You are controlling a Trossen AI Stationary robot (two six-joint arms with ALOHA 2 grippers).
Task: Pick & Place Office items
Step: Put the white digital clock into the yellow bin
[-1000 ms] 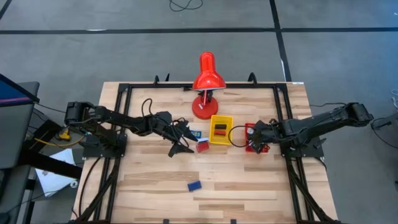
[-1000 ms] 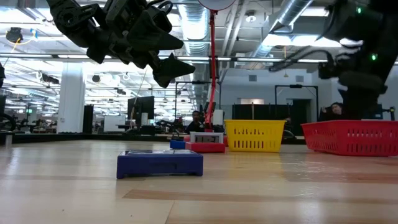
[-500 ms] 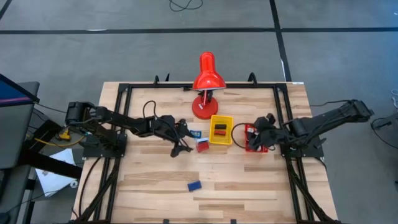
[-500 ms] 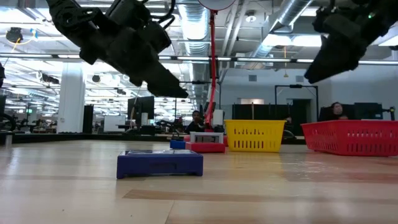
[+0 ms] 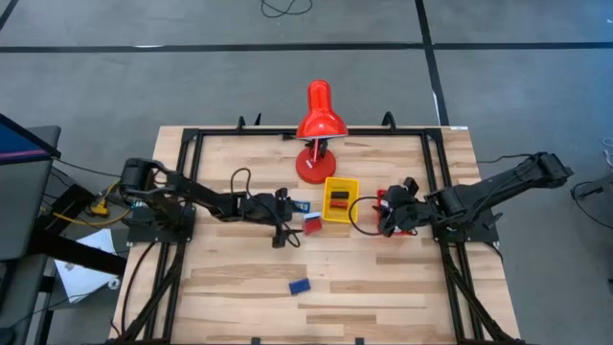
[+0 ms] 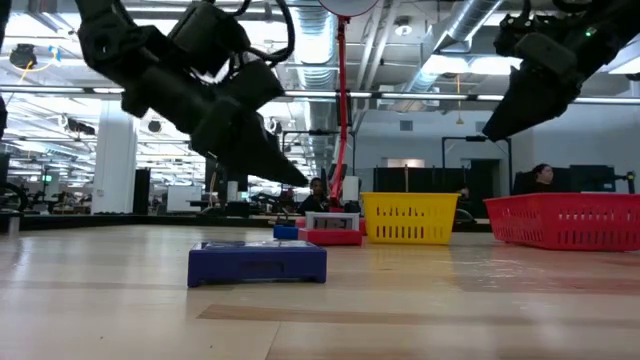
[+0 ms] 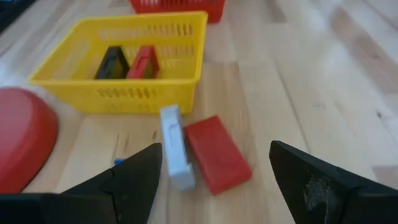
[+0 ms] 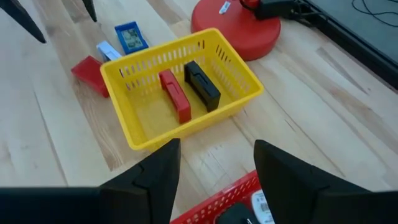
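A red flat block [image 7: 217, 162] lies flat on the table with a white piece [image 7: 175, 155] on edge beside it, both just left of the yellow tray [image 7: 186, 37]. My left gripper [image 7: 214, 180] hovers open close to them, slanting down [image 5: 284, 233]. A small blue piece [image 5: 300, 205] lies beside the lamp base. In the yellow tray lie a red block [image 8: 175, 94] and a black block [image 8: 202, 84]. Another blue block [image 5: 299, 286] lies flat toward the near edge [image 6: 258, 262]. My right gripper [image 8: 214, 168] is open above the red tray [image 5: 388, 225], facing the yellow tray.
The red desk lamp [image 5: 316, 129] stands at the far middle, its round base [image 8: 236, 18] right behind the yellow tray. A black cable loops between the two trays [image 5: 362, 213]. Bare wood stretches across the near half of the table around the blue block.
My left gripper has reached toward the table's right and near side and come down toward the red block, tipping its fingers lower. My right gripper has risen out of the red tray and swung toward the yellow tray. No item has moved.
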